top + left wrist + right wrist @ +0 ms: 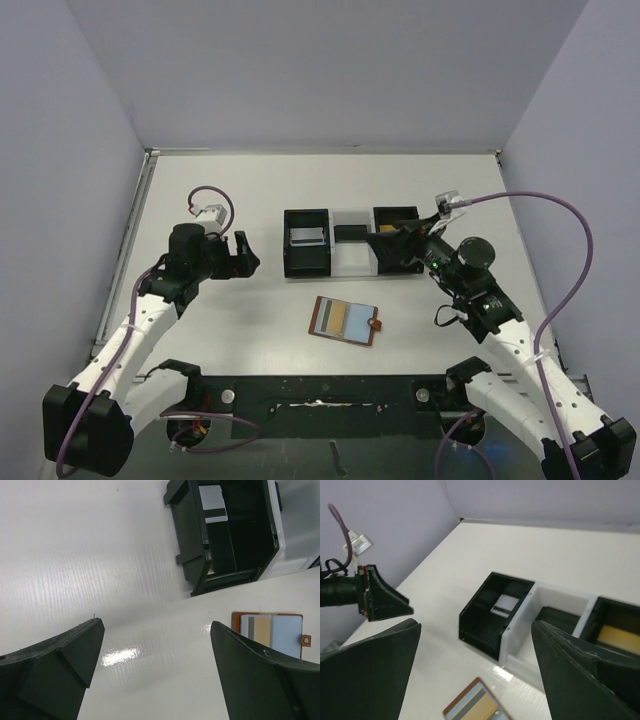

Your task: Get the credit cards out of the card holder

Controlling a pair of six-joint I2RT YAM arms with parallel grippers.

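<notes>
The card holder (pixel 346 320) lies open on the table (pixel 255 335), just in front of the tray (pixel 350 262) and apart from both grippers. The left gripper (pixel 244 256) hovers off to its left and the right gripper (pixel 475 624) hangs over the tray. Both have their fingers spread wide and hold nothing.

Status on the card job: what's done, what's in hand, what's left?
Done: a grey card lies in the left compartment of the tray, and a yellowish card in the right one.
In hand: nothing. The left gripper and right gripper are both open, the right one over the tray's right end.
Left: the card holder lies open, with at least a tan card in its pockets.
</notes>
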